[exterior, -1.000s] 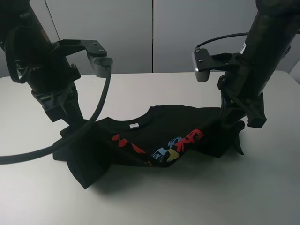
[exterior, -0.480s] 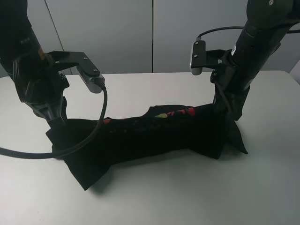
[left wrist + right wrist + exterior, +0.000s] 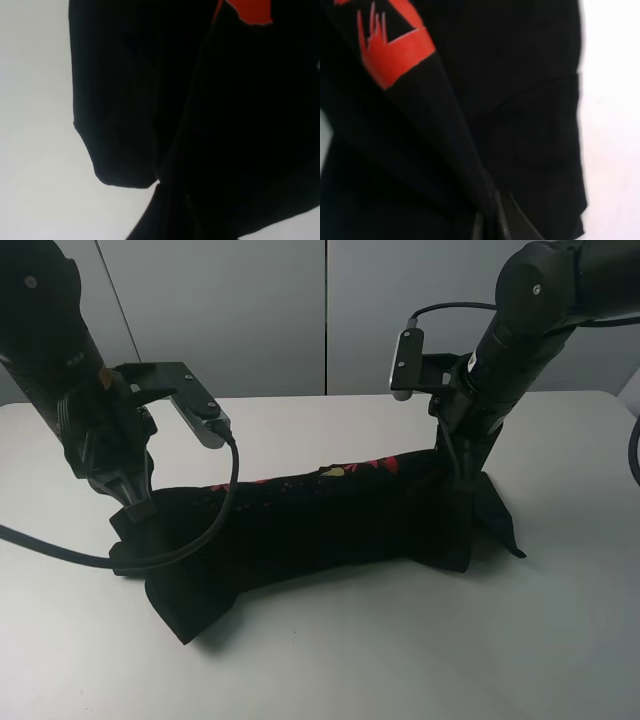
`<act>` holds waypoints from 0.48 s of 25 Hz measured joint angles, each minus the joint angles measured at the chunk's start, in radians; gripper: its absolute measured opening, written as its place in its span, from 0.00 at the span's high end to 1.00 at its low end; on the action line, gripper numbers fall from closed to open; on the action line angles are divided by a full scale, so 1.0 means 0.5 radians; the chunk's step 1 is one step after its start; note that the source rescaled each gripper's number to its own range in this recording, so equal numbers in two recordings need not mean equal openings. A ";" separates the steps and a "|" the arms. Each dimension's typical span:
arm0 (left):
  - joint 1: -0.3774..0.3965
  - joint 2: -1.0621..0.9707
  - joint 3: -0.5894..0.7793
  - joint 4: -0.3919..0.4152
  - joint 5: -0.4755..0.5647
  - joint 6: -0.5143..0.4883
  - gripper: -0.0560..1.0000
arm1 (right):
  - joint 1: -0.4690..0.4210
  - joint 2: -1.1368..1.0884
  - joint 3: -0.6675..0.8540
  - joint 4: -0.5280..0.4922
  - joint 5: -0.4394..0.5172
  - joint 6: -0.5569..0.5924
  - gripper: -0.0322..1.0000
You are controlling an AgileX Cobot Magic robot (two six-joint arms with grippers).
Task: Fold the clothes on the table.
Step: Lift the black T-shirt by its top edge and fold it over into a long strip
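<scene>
Currently listed: one black shirt (image 3: 320,525), short-sleeved, raised in a long band across the middle of the high view. Its lower folds rest on the white table (image 3: 400,660).

Step in hand, as judged: a lengthwise fold, with the raised edge to be carried over the body of the shirt.

- Both ends are best moved at one height and one pace, so that the lifted edge is kept straight and lightly taut.
- Sag in the middle is to be avoided, since creases would be trapped beneath the fold.
- The edge is to be lowered level with the opposite edge before either end is let go.
- The bunched corner at the lower left is likely to need smoothing once the fold is laid.

Left claw (image 3: 135,508): found at the left of the frame, clenched on the shirt's left end. Its tips are hidden in dark cloth.

Right claw (image 3: 455,478): found right of centre, clenched on the shirt's other end, where the cloth is gathered into a narrow pinch.

Appearance of the shirt:
- Soft, matte cloth that drapes limply and creases easily.
- Red print (image 3: 385,462) is shown along the top ridge, with a small yellow patch (image 3: 328,472) beside it.
- In both wrist views the frame is almost filled with black cloth, and a red patch (image 3: 390,55) is seen close up.
- One loose flap is spread on the table at the right end, and a larger fold at the lower left.
</scene>
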 joint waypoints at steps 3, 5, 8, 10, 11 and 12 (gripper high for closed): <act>0.000 0.064 0.016 0.030 -0.042 -0.037 0.95 | 0.000 0.044 0.000 -0.004 -0.089 0.008 0.95; 0.000 0.112 0.016 0.065 -0.082 -0.093 0.94 | 0.000 0.077 0.000 -0.023 -0.122 0.013 0.93; 0.000 0.149 0.019 0.161 -0.162 -0.252 0.80 | 0.000 0.111 0.000 -0.054 -0.220 0.076 0.77; 0.000 0.153 0.019 0.249 -0.216 -0.376 0.61 | 0.000 0.120 0.000 -0.054 -0.349 0.201 0.62; 0.000 0.153 0.019 0.290 -0.231 -0.447 0.50 | 0.000 0.120 0.000 -0.054 -0.402 0.273 0.52; 0.000 0.153 0.019 0.348 -0.240 -0.538 0.39 | 0.000 0.120 0.000 -0.054 -0.469 0.352 0.41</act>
